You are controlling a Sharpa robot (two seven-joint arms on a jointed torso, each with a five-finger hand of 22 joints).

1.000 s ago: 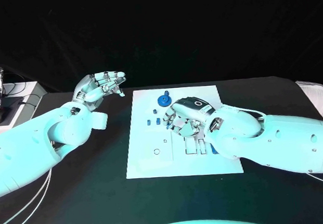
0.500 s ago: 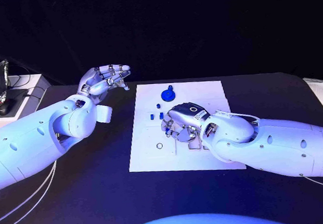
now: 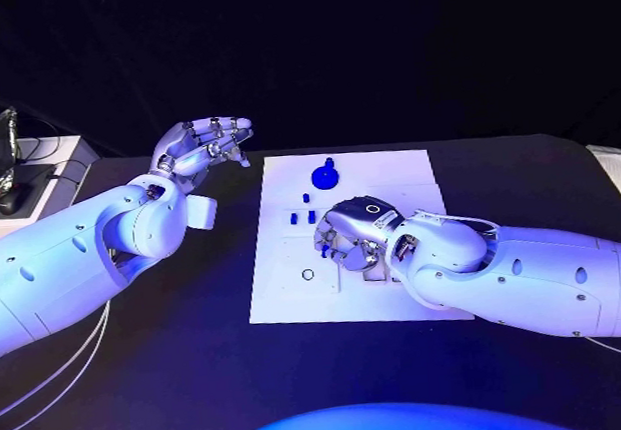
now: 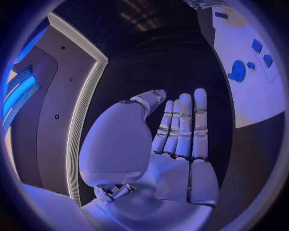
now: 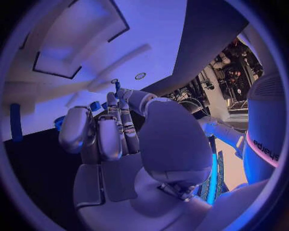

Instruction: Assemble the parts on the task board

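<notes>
Black table under white task board; left hand empty, fingers apart (right hand: grip unclear).

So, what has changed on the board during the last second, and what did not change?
The right hand drew a little along the task board toward the robot, with its fingers curled. In the right wrist view a small pin shows at its fingertips, seemingly pinched. The left hand stayed raised beside the board's far corner, holding nothing. The round blue part and the small blue pieces did not move.
</notes>
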